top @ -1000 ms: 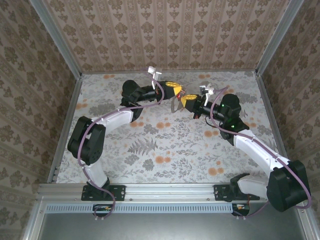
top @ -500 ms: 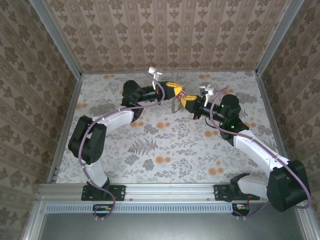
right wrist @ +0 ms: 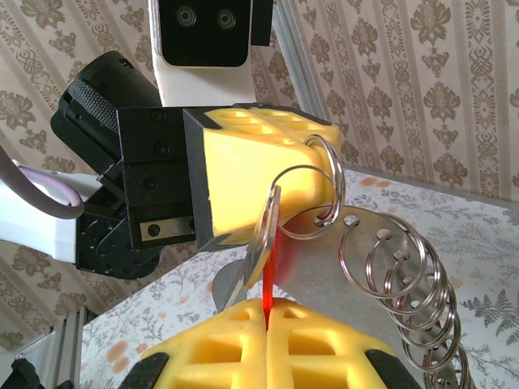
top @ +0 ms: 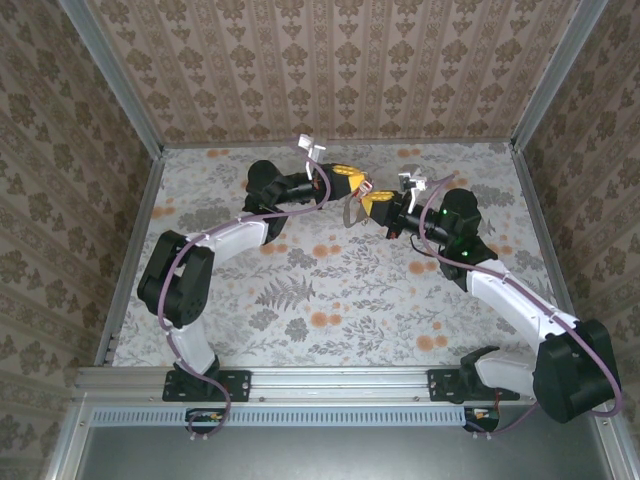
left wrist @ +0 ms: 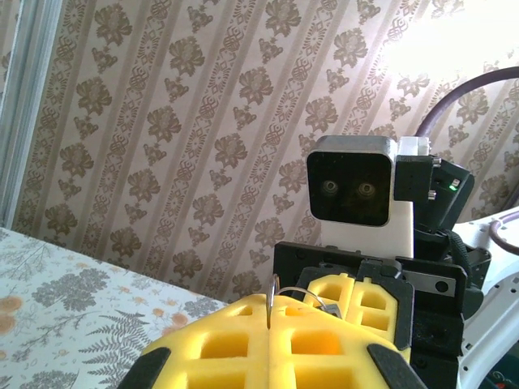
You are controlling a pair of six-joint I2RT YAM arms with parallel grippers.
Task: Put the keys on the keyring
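- Location: in the overhead view both grippers meet above the table (top: 300,300), toward 12 o'clock from its centre. The left gripper (top: 352,186) sits at 10 o'clock from the right gripper (top: 373,204).
- Left gripper, state: fingers pressed together on the keyring (right wrist: 324,271), pinching a small wire ring at its top. The flat grey plate hangs from there toward 5 o'clock in the right wrist view.
- Right gripper, state: fingers clamped on the red key, with the blade edge-on and pointing to 12 o'clock.
- Task item, position: the key's tip is touching or just beside the large ring (right wrist: 308,194). We cannot tell whether it is already threaded.
- Step in hand, as we judge it: working the key onto that large ring.
- Handling notes:
  - We would hold the left gripper steady.
  - We would keep the blade in line with the ring's wire.
  - We would turn the key along the coil in small moves — a hard push would likely twist the thin key in the pads.
- Count:
  - Arms: two.
  - Grippers: two.
  - Keys in view: at least two.
  - Keyrings: one.
  - Large ring by the key: one.
  - Small ring in the left pads: one.
  - Row of rings (right wrist: 405,284) on the plate: at least six. They overlap at 4 o'clock, so the exact number is uncertain.
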